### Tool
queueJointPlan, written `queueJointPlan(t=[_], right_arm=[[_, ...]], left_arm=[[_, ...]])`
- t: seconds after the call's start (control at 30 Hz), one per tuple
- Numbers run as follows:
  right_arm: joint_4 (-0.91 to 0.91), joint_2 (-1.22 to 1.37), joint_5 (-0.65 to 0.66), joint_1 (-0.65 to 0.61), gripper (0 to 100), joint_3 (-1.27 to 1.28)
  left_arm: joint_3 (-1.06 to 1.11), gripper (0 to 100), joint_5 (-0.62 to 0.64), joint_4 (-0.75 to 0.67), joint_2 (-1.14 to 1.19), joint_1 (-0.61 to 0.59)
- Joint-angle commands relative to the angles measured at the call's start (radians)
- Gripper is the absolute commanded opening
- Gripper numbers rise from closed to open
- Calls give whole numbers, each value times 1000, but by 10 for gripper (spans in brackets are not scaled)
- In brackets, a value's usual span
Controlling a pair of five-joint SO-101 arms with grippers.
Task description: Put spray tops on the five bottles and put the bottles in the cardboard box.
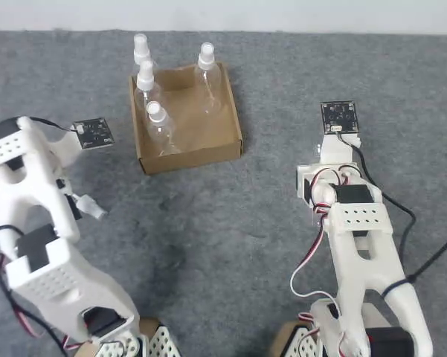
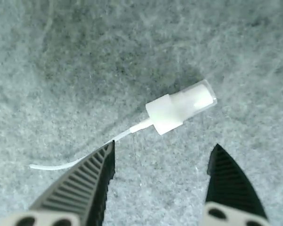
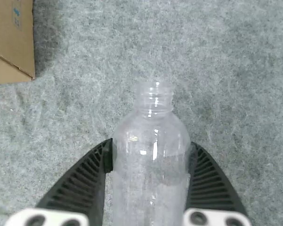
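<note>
A white spray top (image 2: 179, 110) with a thin dip tube lies on its side on the grey mat. My left gripper (image 2: 164, 147) hovers open just above it, one finger at the tube and the other off to the cap's side. My right gripper (image 3: 150, 146) is shut on a clear bottle (image 3: 153, 155) with a bare threaded neck, tipped over on its side. The cardboard box (image 1: 186, 152) stands at the back centre, holding several capped bottles (image 1: 208, 85). My left arm (image 1: 37, 178) is at the box's near left, my right arm (image 1: 361, 223) at its right.
A corner of the cardboard box (image 3: 12, 37) lies a short way off from the held bottle. Grey mat (image 1: 230, 238) stretches between the two arms. Cables (image 1: 409, 223) trail beside the right arm.
</note>
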Motion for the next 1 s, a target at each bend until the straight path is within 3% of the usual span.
queueJointPlan(t=[0.0, 0.33, 0.67, 0.97], right_arm=[[-22, -42, 0, 12, 118, -25], [-22, -41, -2, 8, 118, -23], [-22, -41, -2, 8, 118, -23], [-22, -41, -2, 5, 118, -23]], left_arm=[[-45, 298, -12, -17, -11, -2], [-47, 298, -15, -31, -11, 2], [-44, 298, -207, -104, -9, -25], [-15, 298, -224, -196, 77, 5]])
